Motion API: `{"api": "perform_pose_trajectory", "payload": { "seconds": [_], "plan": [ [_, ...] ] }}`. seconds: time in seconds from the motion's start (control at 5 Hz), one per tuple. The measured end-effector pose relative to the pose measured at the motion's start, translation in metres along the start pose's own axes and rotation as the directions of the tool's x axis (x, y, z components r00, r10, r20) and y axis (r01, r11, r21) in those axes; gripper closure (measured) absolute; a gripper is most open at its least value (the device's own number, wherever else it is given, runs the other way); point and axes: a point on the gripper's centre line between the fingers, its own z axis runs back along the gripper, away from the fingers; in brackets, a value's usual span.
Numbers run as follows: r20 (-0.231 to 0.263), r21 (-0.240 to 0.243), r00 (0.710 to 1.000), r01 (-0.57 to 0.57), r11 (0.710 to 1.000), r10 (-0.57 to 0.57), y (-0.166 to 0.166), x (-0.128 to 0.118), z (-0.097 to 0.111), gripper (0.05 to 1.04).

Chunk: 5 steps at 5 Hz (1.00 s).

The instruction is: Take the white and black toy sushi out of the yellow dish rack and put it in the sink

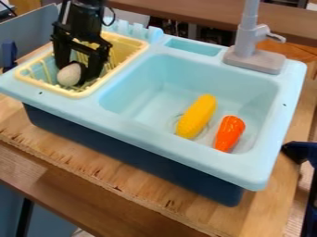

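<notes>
At the upper left, the black gripper (pixel 78 68) hangs down inside the pale yellow dish rack (pixel 137 52). A rounded beige-white object (pixel 69 75) with a dark edge is right at the gripper's lower end, near the rack's front left part; whether it is held or only touched cannot be told. In the light blue sink basin (pixel 137 76), a yellow corn cob (pixel 197 115) lies at a slant on the bottom. Just right of it is an orange-red carrot-like or pepper-like toy (pixel 230 133), its narrower end toward the front.
A grey faucet (pixel 249 44) rises from the sink's back right, beside a small recessed tray (pixel 193 47). Blue knobs (pixel 137 31) line the back edge behind the rack. The sink stands on a wooden table (pixel 133 178). A dark blue object (pixel 300 152) is at the right edge.
</notes>
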Motion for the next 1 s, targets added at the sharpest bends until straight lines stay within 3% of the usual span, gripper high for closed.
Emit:
{"api": "perform_pose_trajectory", "payload": {
  "seconds": [0.2,0.4,0.6,0.8,1.0],
  "plan": [
    [0.012,-0.06,0.999,-0.041,0.997,0.041,0.005,0.0,-0.004,0.424],
    [0.007,-0.069,0.999,-0.035,0.997,0.035,0.003,-0.001,-0.006,0.665],
    [-0.001,-0.067,1.0,-0.027,0.997,0.027,0.0,-0.01,-0.002,0.721],
    [0.048,-0.073,0.999,-0.008,0.997,0.012,-0.01,-0.029,0.036,0.741],
    [0.233,-0.133,0.972,0.009,0.991,0.023,-0.034,-0.043,0.096,0.753]
  ]
}}
